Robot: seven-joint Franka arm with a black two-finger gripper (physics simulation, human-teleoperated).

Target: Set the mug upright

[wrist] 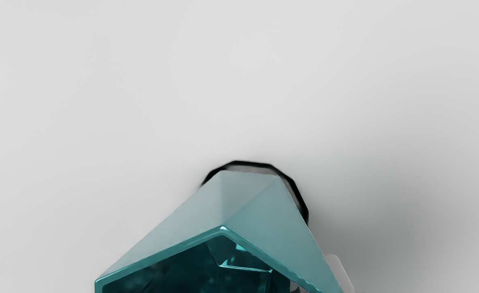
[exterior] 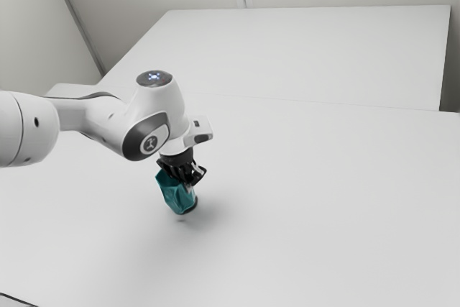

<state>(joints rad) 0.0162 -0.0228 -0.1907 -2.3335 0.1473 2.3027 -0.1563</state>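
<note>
The teal faceted mug [exterior: 175, 193] is tilted in the exterior view, its open rim toward the upper left and its dark base toward the lower right. My gripper [exterior: 190, 182] reaches down to it from above and is shut on the mug's wall. In the wrist view, the mug [wrist: 251, 207] shows its open mouth close to the camera and its black-edged base farther off. Around one side of its wall is the gripper [wrist: 316, 281], with one finger outside the mug and part of the other inside the rim. Most of the fingers is hidden.
The broad white table [exterior: 323, 199] extends around the mug, with a soft shadow beside it. Another pale tabletop [exterior: 309, 52] lies behind, across a thin seam. A dark-edged object [exterior: 16, 300] shows at the exterior view's lower left corner.
</note>
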